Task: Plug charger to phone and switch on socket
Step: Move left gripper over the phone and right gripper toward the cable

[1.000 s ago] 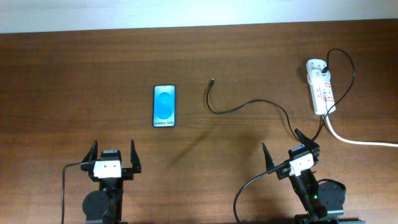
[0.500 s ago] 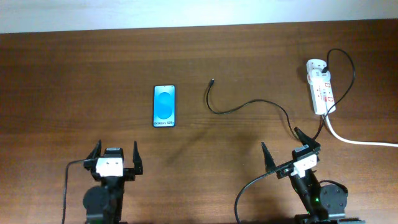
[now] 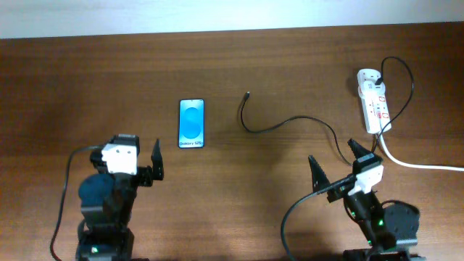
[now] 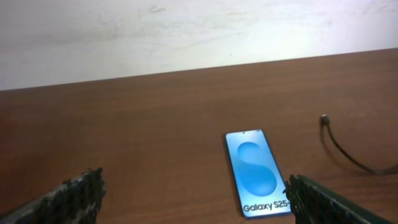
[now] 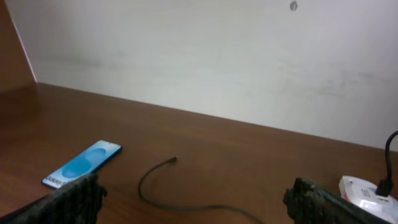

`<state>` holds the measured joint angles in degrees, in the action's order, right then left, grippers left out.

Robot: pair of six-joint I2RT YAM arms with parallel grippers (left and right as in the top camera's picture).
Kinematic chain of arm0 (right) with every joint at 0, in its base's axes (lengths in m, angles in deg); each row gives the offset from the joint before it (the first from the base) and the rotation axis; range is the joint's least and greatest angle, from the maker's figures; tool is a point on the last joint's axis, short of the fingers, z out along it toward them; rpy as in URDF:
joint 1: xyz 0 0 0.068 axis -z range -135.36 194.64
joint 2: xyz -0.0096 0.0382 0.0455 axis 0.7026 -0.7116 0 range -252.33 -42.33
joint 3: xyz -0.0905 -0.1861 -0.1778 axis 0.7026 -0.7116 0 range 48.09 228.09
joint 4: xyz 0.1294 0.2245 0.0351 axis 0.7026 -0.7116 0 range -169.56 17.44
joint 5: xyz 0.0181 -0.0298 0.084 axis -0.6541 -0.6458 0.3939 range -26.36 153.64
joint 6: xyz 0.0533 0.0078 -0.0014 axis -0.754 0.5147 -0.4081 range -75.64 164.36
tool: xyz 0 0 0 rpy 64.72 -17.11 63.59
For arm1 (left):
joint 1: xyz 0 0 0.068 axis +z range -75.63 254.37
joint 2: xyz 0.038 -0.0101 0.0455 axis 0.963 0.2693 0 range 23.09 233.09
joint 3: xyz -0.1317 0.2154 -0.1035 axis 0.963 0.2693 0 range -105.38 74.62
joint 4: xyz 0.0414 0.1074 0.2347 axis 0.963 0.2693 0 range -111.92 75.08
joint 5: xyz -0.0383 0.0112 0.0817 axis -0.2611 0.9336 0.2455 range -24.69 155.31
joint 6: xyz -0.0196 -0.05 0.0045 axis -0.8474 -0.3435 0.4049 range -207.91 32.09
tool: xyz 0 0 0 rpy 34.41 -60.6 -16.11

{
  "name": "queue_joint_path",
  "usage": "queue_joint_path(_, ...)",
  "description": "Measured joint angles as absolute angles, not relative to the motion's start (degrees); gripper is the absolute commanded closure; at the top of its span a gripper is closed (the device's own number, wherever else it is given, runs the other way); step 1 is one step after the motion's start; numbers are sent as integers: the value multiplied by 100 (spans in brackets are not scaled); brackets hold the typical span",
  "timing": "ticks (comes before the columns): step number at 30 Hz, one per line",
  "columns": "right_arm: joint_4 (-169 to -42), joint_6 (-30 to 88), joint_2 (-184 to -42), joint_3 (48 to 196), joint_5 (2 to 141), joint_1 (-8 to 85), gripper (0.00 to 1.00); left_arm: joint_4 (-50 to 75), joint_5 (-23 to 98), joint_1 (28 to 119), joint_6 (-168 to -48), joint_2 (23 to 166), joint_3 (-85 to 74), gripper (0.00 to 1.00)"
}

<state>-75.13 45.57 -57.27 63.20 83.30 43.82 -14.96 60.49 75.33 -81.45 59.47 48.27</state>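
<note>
The phone [image 3: 191, 123] lies flat at centre left, blue screen up; it also shows in the left wrist view [image 4: 256, 174] and the right wrist view [image 5: 82, 163]. The charger [image 3: 250, 127] is a thin black cable. Its free plug end lies right of the phone, and it curls back to the socket [image 3: 373, 101] at the far right. The charger also shows in both wrist views [image 4: 339, 149] [image 5: 144, 186], and the socket in the right wrist view [image 5: 367, 190]. My left gripper [image 3: 125, 147] [image 4: 196, 199] is open and empty, just below and left of the phone. My right gripper [image 3: 334, 156] [image 5: 196, 202] is open and empty, near the cable's right bend.
A thick white cord [image 3: 420, 165] runs from the socket toward the right edge. A pale wall [image 5: 205, 56] stands behind the table's far edge. Bare brown table [image 3: 87, 87] spreads left of the phone.
My left arm has moved forward toward the phone. My right arm has risen slightly. The phone, the cable and the socket have not moved.
</note>
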Motion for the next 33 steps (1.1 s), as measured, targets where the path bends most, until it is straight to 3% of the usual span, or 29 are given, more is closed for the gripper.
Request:
queue_joint_path(7, -8828, 4544, -7279, 8156, 8330, 4382, 2, -742, 5601, 7533, -8148, 6989, 3494, 1)
queue_joint_path(18, -11480, 4618, -9565, 11299, 8276, 4384, 2, 1536, 4526, 7502, -8148, 9466, 63, 1)
queue_joint_path(28, -13652, 4802, -11298, 13564, 8238, 4384, 2, 4316, 4963, 6914, -8145, 11422, -2903, 1)
queue_joint_path(33, -13827, 4802, -11832, 13782, 8216, 4401, 2, 4487, 5100, 6811, -8145, 11833, -3146, 1)
